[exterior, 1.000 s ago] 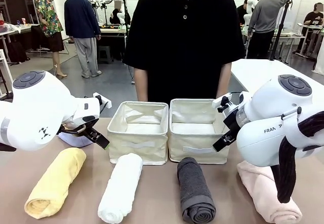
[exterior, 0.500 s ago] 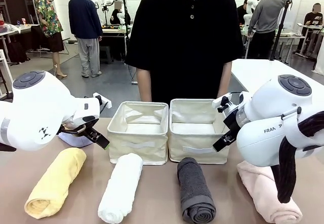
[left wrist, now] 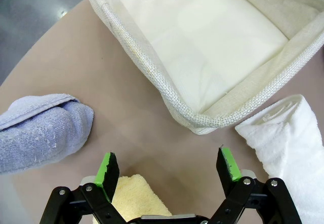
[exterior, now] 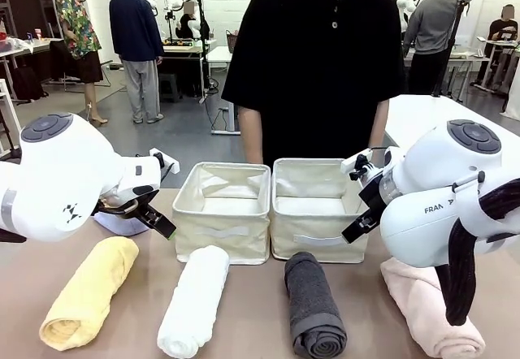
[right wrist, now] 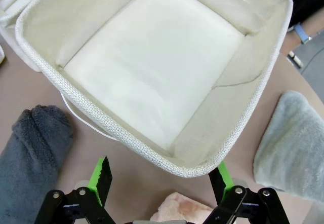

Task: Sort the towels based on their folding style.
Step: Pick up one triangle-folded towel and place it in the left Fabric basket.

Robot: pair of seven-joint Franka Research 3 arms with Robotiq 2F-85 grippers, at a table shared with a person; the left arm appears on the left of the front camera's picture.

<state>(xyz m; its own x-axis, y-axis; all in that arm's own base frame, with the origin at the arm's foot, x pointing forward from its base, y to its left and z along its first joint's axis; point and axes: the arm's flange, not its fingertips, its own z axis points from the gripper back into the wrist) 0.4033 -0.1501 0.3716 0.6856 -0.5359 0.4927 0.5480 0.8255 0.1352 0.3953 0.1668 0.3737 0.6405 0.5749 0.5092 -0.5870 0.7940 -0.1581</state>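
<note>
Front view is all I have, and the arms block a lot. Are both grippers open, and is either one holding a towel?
Observer: The left gripper is open, jaws spread wide, with nothing between them.
Operator: And the right one?
Observer: The right gripper is open and empty too, hovering at the near rim of a cream bin.
Operator: Is any towel hidden behind the right arm?
Observer: Yes, a grey-green towel lies beside that bin, outside it.

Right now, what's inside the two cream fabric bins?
The right bin is empty: its whole floor shows bare. The left bin has a floor that looks bare too, though one end runs off the left wrist view.
</note>
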